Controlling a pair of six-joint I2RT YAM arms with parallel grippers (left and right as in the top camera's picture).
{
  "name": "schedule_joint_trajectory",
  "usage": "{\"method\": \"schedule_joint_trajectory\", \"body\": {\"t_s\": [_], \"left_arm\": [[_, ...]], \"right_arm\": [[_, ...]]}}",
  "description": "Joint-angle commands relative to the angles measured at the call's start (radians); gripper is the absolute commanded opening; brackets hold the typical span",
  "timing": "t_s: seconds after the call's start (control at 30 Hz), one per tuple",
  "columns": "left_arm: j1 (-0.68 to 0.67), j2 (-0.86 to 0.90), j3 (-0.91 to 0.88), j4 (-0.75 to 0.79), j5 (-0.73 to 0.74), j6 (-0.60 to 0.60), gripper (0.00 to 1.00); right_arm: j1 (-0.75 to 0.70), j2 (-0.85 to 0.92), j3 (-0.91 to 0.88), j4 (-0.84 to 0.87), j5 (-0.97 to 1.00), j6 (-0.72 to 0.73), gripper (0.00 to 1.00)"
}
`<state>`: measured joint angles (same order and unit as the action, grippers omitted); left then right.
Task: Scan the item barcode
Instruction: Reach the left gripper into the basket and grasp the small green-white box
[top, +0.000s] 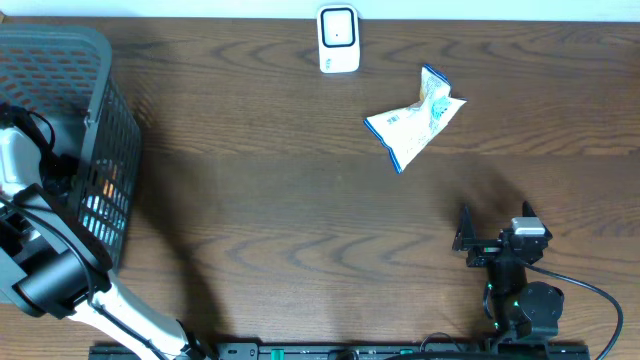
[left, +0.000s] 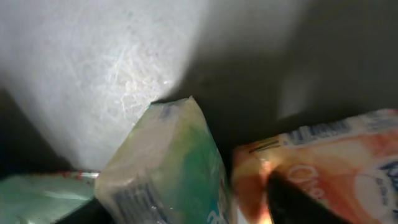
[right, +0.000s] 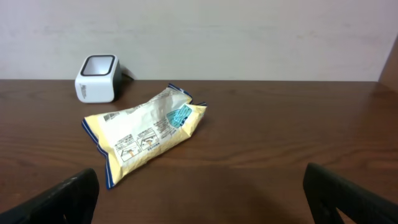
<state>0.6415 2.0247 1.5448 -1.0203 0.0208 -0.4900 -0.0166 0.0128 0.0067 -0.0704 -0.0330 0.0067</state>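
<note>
Likely item: green plastic packet (left: 171, 168), inside the grey mesh basket (top: 105, 120) at upper left overhead. Its long axis runs from lower left to frame centre in the left wrist view, and it lies just beside an orange packet (left: 323, 162).

State of left pincer: down in the basket, nearest the item, one dark finger (left: 293, 200) showing; width cannot be told.

State of right pincer (top: 495, 225): wide, holding nothing, at lower right. It is nearer the pale yellow foil bag (top: 415, 125) on the brown wooden counter (top: 280, 220).

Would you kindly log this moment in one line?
left arm: inside basket | right gripper: open | snack bag: on table, near scanner
</note>
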Motion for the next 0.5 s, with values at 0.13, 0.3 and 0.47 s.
{"method": "schedule_joint_trajectory", "body": {"t_s": [0.13, 0.3, 0.47], "left_arm": [[0.003, 0.008, -0.003, -0.008, -0.006, -0.016, 0.37], [0.003, 0.004, 0.069, -0.082, -0.006, -0.016, 0.12], [0.003, -0.014, 0.19, -0.186, -0.006, -0.012, 0.12]], "right_arm": [[-0.005, -0.004, -0.001, -0.004, -0.003, 0.003, 0.99], [-0.005, -0.004, -0.001, -0.004, -0.003, 0.003, 0.99], [-0.005, -0.004, -0.001, -0.004, -0.003, 0.003, 0.99]]}}
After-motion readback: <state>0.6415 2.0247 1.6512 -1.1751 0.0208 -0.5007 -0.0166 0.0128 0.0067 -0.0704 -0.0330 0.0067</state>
